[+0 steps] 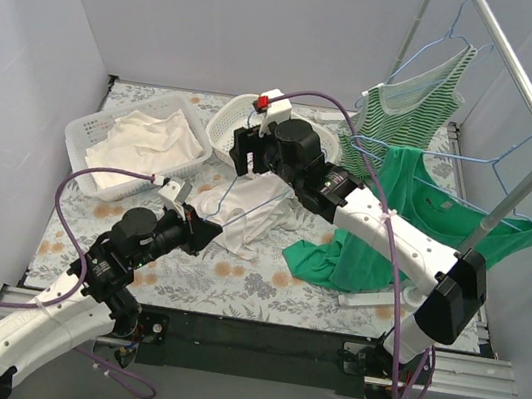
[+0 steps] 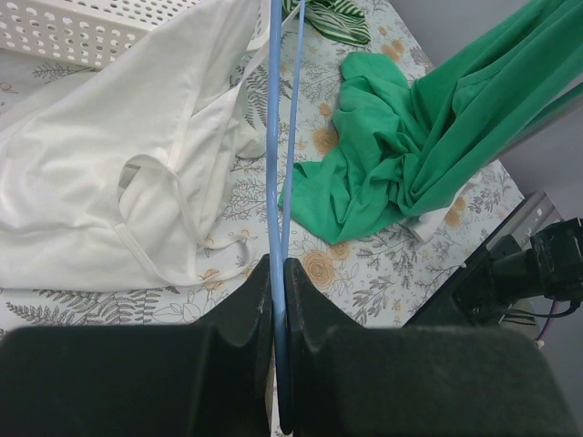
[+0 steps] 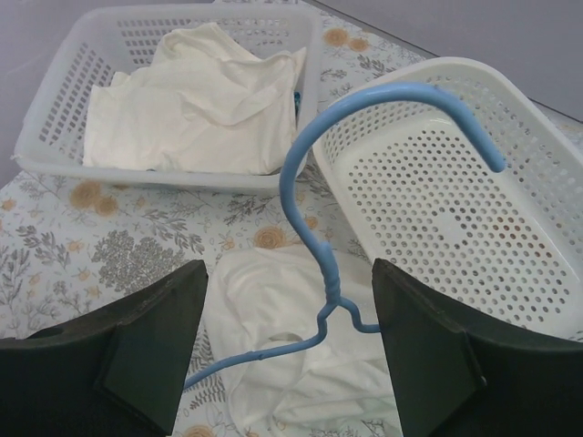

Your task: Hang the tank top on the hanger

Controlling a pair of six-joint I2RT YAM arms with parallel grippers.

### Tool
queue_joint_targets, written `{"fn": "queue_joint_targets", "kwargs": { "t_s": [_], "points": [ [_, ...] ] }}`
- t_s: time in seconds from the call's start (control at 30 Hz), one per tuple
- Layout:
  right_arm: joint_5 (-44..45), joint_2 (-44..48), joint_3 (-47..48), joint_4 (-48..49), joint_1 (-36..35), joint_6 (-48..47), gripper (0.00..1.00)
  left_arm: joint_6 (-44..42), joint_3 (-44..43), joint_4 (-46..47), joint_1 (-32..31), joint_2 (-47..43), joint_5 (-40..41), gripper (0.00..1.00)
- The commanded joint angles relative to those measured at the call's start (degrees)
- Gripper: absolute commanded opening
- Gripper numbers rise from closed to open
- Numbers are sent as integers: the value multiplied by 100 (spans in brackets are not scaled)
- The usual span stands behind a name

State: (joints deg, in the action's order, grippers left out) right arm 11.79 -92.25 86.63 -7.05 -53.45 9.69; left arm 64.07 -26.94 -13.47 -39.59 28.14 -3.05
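White arm links [image 1: 392, 235], black joints [image 1: 300, 144], purple cables [image 1: 57, 197], red wrist button [image 1: 261, 104]; left claw [image 2: 278, 269], right claw [image 3: 290, 273] matte black.

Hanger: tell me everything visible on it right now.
The hanger is thin light-blue wire with a curved hook, a twisted neck and sloping arms. It is held over the tank top. The left gripper is shut on its wire, and the open right gripper brackets the hook without visible contact.

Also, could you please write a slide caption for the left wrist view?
Left gripper shut on the blue hanger, white tank top lying beside it.
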Motion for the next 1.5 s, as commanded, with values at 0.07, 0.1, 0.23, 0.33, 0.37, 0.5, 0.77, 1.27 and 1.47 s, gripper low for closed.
{"fn": "queue_joint_targets", "kwargs": {
  "t_s": [0.07, 0.1, 0.23, 0.33, 0.37, 0.5, 0.77, 1.27, 1.47],
  "points": [
    [781, 49, -50, 529, -25, -213, 69, 44, -13, 117, -13, -28, 15, 0],
    [781, 14, -50, 529, -34, -240, 66, 70, -13, 108, -13, -37, -3, 0],
    [711, -83, -120, 573, -34, -363, 39, 149, 13, 108, -13, -37, -20, 0],
    [710, -118, -172, 573, -34, -407, 16, 280, 39, 91, -13, -54, 32, 0],
    [754, -127, -208, 573, -34, -416, 9, 342, 40, 73, -13, -37, 119, 0],
    [921, -144, -366, 625, -86, -424, 1, 623, -74, -163, -13, 68, 426, 0],
    [1754, -223, -630, 800, -130, -530, 1, 1107, -645, -928, -13, 315, 840, 43],
    [3382, -496, -884, 1091, -130, -688, 1, 2152, -946, -1968, -13, 1053, 1150, 43],
    [3908, -461, -999, 1241, -130, -688, 1, 2548, -216, -956, -13, 1571, 719, 34]
  ]
}}
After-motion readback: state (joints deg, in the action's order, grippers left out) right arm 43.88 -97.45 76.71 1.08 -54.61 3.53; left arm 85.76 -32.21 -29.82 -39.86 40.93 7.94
